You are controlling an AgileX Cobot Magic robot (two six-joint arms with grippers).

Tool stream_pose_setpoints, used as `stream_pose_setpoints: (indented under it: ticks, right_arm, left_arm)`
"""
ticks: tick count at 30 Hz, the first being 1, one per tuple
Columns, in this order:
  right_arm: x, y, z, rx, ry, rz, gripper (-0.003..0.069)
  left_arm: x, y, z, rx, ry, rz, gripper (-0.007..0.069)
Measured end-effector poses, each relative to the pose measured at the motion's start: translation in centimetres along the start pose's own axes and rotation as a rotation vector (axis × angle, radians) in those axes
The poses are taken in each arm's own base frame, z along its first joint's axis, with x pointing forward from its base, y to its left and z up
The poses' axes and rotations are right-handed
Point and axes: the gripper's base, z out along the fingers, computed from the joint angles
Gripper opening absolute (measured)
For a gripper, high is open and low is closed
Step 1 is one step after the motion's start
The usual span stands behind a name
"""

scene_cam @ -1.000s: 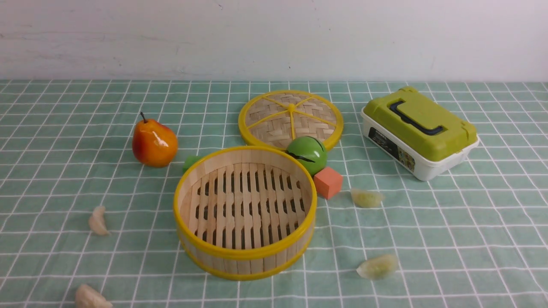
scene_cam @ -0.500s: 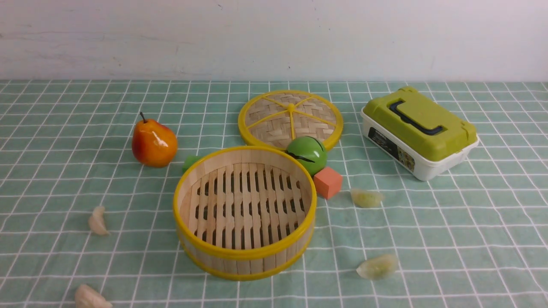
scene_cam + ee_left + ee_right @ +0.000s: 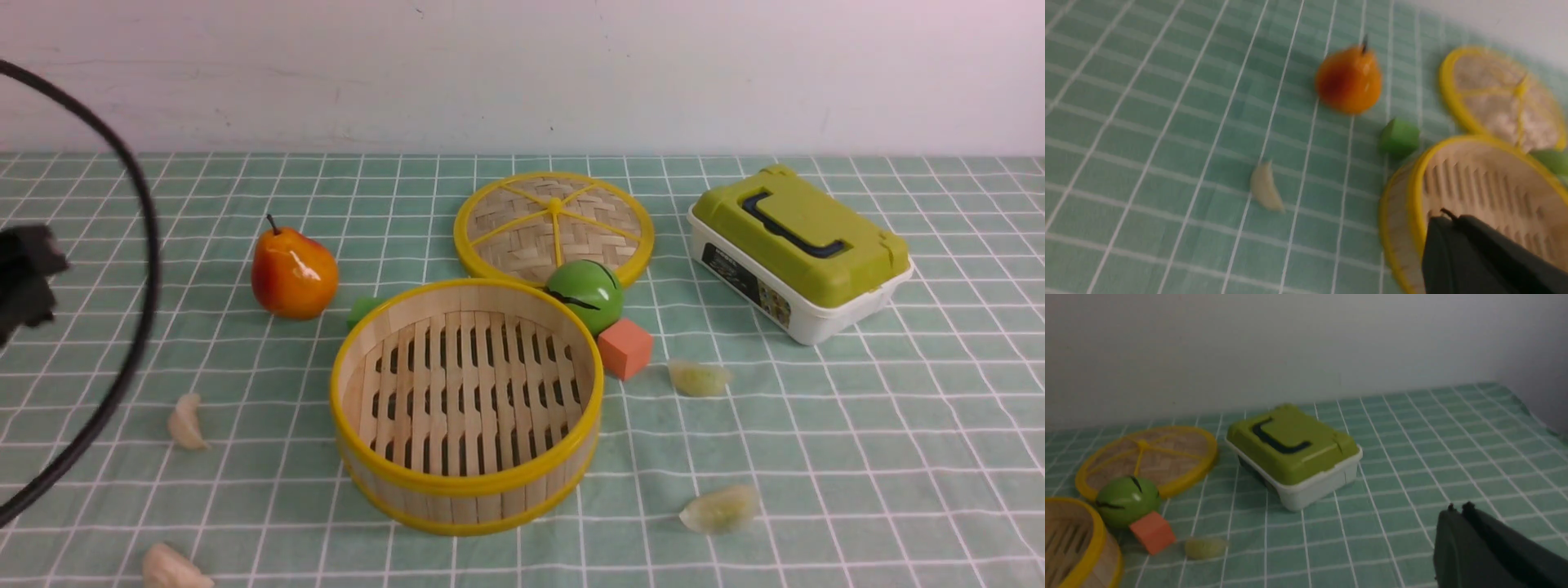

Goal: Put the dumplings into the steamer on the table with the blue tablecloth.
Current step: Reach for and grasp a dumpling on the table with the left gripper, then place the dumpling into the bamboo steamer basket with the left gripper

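Note:
The steamer point(image 3: 465, 498) stands empty in the middle of the table point(image 3: 898, 457) with the blue tablecloth. Two whitish dumplings lie to its left, one point(image 3: 186, 422) beside it and one point(image 3: 171, 567) at the front edge. Two pale green dumplings lie to its right, one point(image 3: 700, 378) near the orange block and one point(image 3: 720, 509) nearer the front. My left gripper point(image 3: 1447, 216) is shut and empty, above the cloth, with a whitish dumpling point(image 3: 1265, 188) and the steamer point(image 3: 1404, 228) in its view. My right gripper point(image 3: 1457, 508) is shut and empty, high over the cloth right of a green dumpling point(image 3: 1206, 547).
A pear point(image 3: 294, 273) stands left of the steamer. The woven lid point(image 3: 555, 224), a green ball point(image 3: 585, 296), an orange block point(image 3: 626, 349) and a small green block point(image 3: 362, 310) sit behind it. A green-lidded box point(image 3: 800, 253) is at the right. My left arm point(image 3: 24, 278) and its cable point(image 3: 139, 327) show at the left edge.
My left arm and its black cable have come into the front view at the left edge. Nothing on the table has moved.

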Motion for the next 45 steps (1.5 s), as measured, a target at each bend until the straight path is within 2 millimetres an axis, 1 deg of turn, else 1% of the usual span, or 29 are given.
stream_pose_setpoints:
  ticks: [2,4,6,8,9,12,13,14,16,17,18,19,21,23,25,27,29,30,33,35,36,37,38,39,40,42,43,44,45]
  right_arm:
    - [1.1,0.1,0.9,0.005,0.169,0.014,-0.0004]
    - [2.2,0.3,1.5,-0.008,0.304,0.002,-0.0004]
    - [3.0,0.6,1.9,-0.024,0.407,-0.023,-0.0004]
    - [3.9,0.9,2.3,-0.052,0.519,-0.073,-0.0004]
    - [4.2,1.0,2.5,-0.065,0.557,-0.094,-0.0004]
    - [4.6,1.3,3.0,-0.09,0.599,-0.115,-0.0002]
    - [4.6,1.3,3.0,-0.09,0.599,-0.117,-0.0002]
    - [4.5,1.4,3.2,-0.094,0.591,-0.117,-0.0002]
    - [4.4,1.4,3.3,-0.096,0.58,-0.114,-0.0002]
    - [4.4,1.5,3.3,-0.099,0.572,-0.114,-0.0002]
    - [4.3,1.5,3.3,-0.101,0.567,-0.112,-0.0002]
    - [4.3,1.5,3.3,-0.101,0.566,-0.11,-0.0002]
    - [4.3,1.5,3.3,-0.103,0.566,-0.107,-0.0001]
    - [4.3,1.5,3.3,-0.104,0.565,-0.104,-0.0001]
    - [4.3,1.6,3.3,-0.106,0.565,-0.097,-0.0001]
    - [4.3,1.6,3.3,-0.108,0.566,-0.093,-0.0001]
    - [4.3,1.6,3.3,-0.111,0.566,-0.086,-0.0001]
    - [4.3,1.6,3.3,-0.111,0.566,-0.087,-0.0001]
    - [4.3,1.7,3.3,-0.112,0.561,-0.084,-0.0001]
    - [4.2,1.7,3.4,-0.114,0.553,-0.083,-0.0001]
    - [4.2,1.7,3.4,-0.114,0.55,-0.083,0.0]
    - [4.2,1.7,3.4,-0.114,0.549,-0.083,0.0001]
    - [4.2,1.7,3.4,-0.114,0.544,-0.082,0.0002]
    - [4.2,1.7,3.4,-0.115,0.543,-0.082,0.0003]
    - [4.1,1.7,3.4,-0.115,0.541,-0.082,0.0002]
    - [4.1,1.7,3.5,-0.116,0.538,-0.078,0.0003]
    - [4.1,1.7,3.5,-0.117,0.538,-0.078,0.0003]
    - [4.1,1.7,3.5,-0.118,0.538,-0.074,0.0005]
    - [4.1,1.8,3.4,-0.119,0.539,-0.07,0.0006]
  left_arm:
    - [0.0,0.0,3.4,-0.059,0.148,-0.001,-0.0014]
    - [-0.1,0.1,5.5,-0.087,0.209,-0.002,-0.0006]
    - [-0.1,0.1,7.3,-0.107,0.252,-0.002,0.0022]
    - [0.1,0.3,9.3,-0.132,0.298,0.002,0.0076]
    - [0.2,0.5,10.5,-0.15,0.321,0.014,0.012]
    - [0.7,1.1,13.6,-0.188,0.356,0.056,0.0253]
    - [0.7,1.1,13.8,-0.186,0.352,0.056,0.0271]
    - [1.2,1.6,15.7,-0.202,0.364,0.081,0.0333]
    - [1.4,1.8,16.8,-0.214,0.361,0.095,0.0369]
    - [1.6,2.1,17.9,-0.227,0.367,0.103,0.0391]
    - [2.2,2.6,19.4,-0.252,0.384,0.111,0.0408]
    - [2.4,2.8,19.9,-0.262,0.389,0.1,0.0414]
    - [3.2,3.5,21.7,-0.304,0.411,0.099,0.0416]
    - [3.6,3.8,22.5,-0.324,0.421,0.086,0.0407]
    - [4.2,4.2,23.4,-0.347,0.443,0.07,0.0352]
    - [4.4,4.3,23.6,-0.352,0.449,0.069,0.0311]
    - [4.1,4.3,23.6,-0.354,0.446,0.07,0.0177]
    - [3.9,4.1,23.5,-0.354,0.443,0.067,0.0157]
    - [2.4,2.8,22.3,-0.343,0.422,0.059,0.0165]
    - [0.7,0.1,20.8,-0.282,0.372,0.084,0.0165]
    - [-0.1,-1.7,19.8,-0.233,0.342,0.114,0.0165]
    - [-0.4,-2.5,19.5,-0.212,0.328,0.12,0.0165]
    - [-1.1,-5.8,18.1,-0.123,0.291,0.164,0.0165]
    - [-1.0,-7.2,17.6,-0.085,0.286,0.185,0.0165]
    - [-1.0,-9.4,17.0,-0.026,0.275,0.214,0.0165]
    - [-0.1,-11.9,17.1,0.025,0.297,0.244,0.0165]
    - [0.4,-12.4,17.4,0.033,0.309,0.252,0.0165]
    - [1.3,-13.2,18.3,0.037,0.337,0.264,0.0165]
    - [1.9,-13.5,19.1,0.032,0.357,0.263,0.0165]
